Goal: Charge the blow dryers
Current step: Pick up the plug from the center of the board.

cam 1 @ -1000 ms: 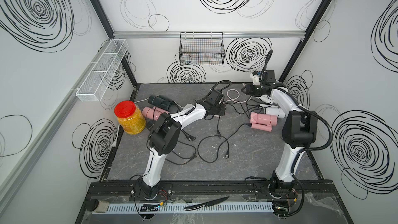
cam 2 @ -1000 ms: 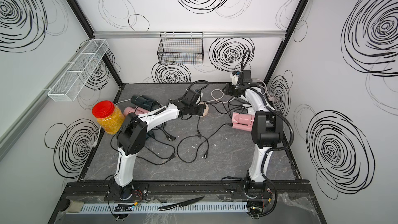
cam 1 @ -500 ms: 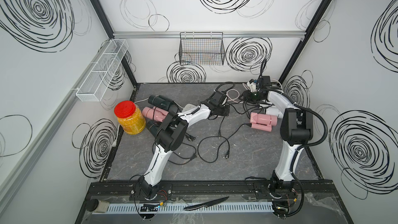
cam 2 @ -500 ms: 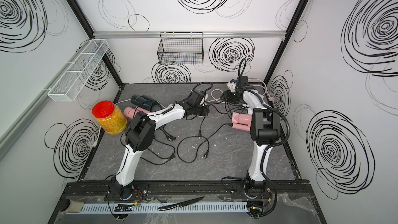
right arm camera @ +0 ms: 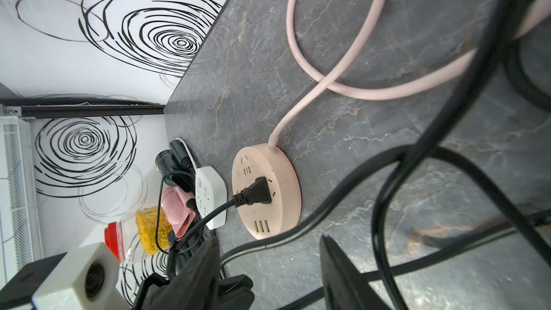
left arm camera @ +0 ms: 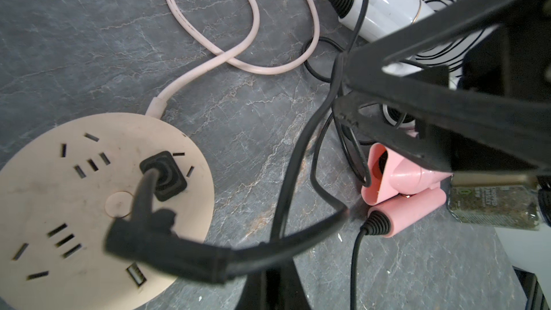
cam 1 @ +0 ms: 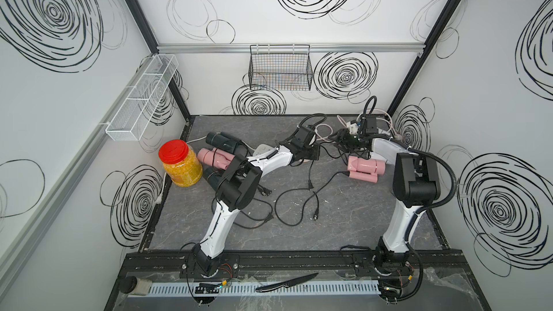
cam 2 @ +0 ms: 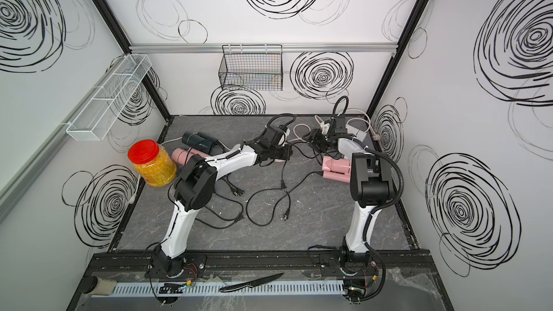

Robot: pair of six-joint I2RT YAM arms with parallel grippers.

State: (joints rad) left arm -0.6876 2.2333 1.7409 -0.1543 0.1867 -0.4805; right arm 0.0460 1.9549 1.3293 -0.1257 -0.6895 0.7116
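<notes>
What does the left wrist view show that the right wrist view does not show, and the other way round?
Only the left wrist view: a white blow dryer, and a pink blow dryer beside a small herb jar. Only the right wrist view: the white power strip, a dark blow dryer, another pink dryer and the red-lidded jar. Both: the round beige hub with one black plug seated in it, and its pink cord looped on the grey table.

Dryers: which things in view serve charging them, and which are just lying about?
Job: pink dryers, dark dryers, white dryer, cords, round hub, white strip.
Lying about: jar, knife, wire baskets.
</notes>
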